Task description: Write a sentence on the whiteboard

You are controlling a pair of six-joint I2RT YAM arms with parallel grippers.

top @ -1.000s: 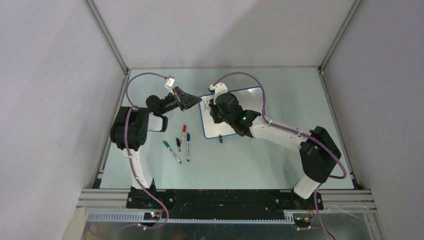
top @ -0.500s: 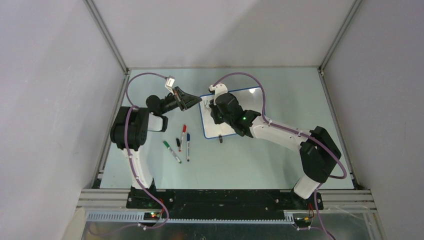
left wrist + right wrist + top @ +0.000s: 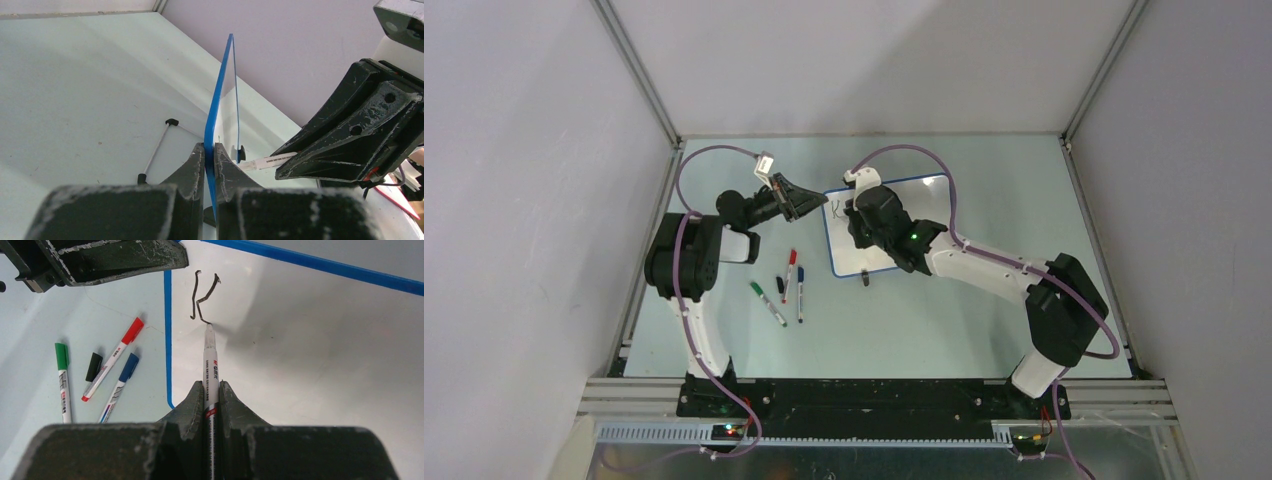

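Note:
The whiteboard [image 3: 921, 200], white with a blue rim, stands tilted at the middle of the table. My left gripper [image 3: 210, 152] is shut on its blue left edge [image 3: 218, 95]. My right gripper [image 3: 210, 390] is shut on a white marker [image 3: 209, 360], and the marker's tip touches the whiteboard [image 3: 310, 340] at the foot of a black "K" [image 3: 202, 297]. That "K", near the top left corner, is all of the sentence that shows. In the top view the right gripper [image 3: 856, 212] hangs over the board's left part, close to the left gripper [image 3: 817, 205].
Left of the board lie a green marker [image 3: 767, 303], a red-capped marker [image 3: 790, 272], a blue-capped marker [image 3: 800, 293] and a black cap [image 3: 780, 284]. A thin stand leg [image 3: 157, 150] sticks out behind the board. The two grippers are almost touching.
The right gripper with the marker has shifted slightly along the board, and the black mark by the left edge has grown into a "K". The left arm has not moved.

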